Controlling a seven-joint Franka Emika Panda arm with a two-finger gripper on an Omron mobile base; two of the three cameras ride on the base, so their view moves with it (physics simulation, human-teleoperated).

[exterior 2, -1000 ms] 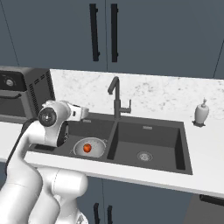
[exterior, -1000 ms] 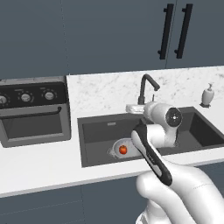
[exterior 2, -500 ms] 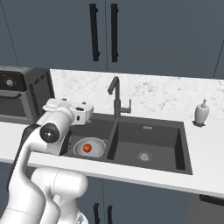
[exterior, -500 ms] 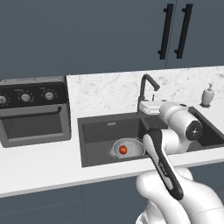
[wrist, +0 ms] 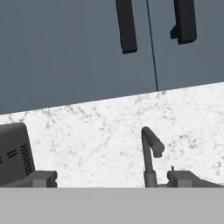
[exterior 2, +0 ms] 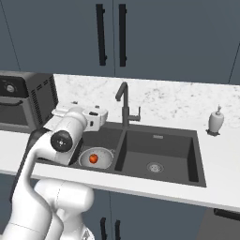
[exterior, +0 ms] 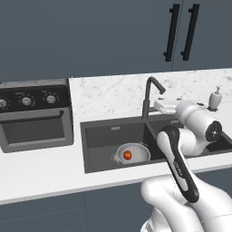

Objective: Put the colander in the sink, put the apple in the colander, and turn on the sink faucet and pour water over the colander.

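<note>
Two basins made up the dark sink (exterior: 97, 140), set into the white marbled tabletop (exterior: 108, 93). The colander (exterior: 132, 153) sat in the basin nearer the oven (exterior: 34, 113), on the basin floor close to its front wall. The apple (exterior: 128, 155) lay inside the colander, roughly at its middle. From the right base view the same colander (exterior 2: 96, 157) and apple (exterior 2: 93, 159) showed just past the arm's white elbow, while the other basin held only its round steel drain (exterior 2: 154, 167).

The sink faucet (exterior: 149, 97) stood upright behind the divider between the basins, its spout curving forward. No water was visible at the spout. A white soap dispenser (exterior 2: 215, 121) stood on the tabletop near the far end of the sink.

The fingers (wrist: 111, 179) stood wide apart and gripped nothing; in the hand view the faucet rose between the two tips, against the marbled wall. The white hand hung above the sink, just beside the faucet and apart from the colander.
</note>
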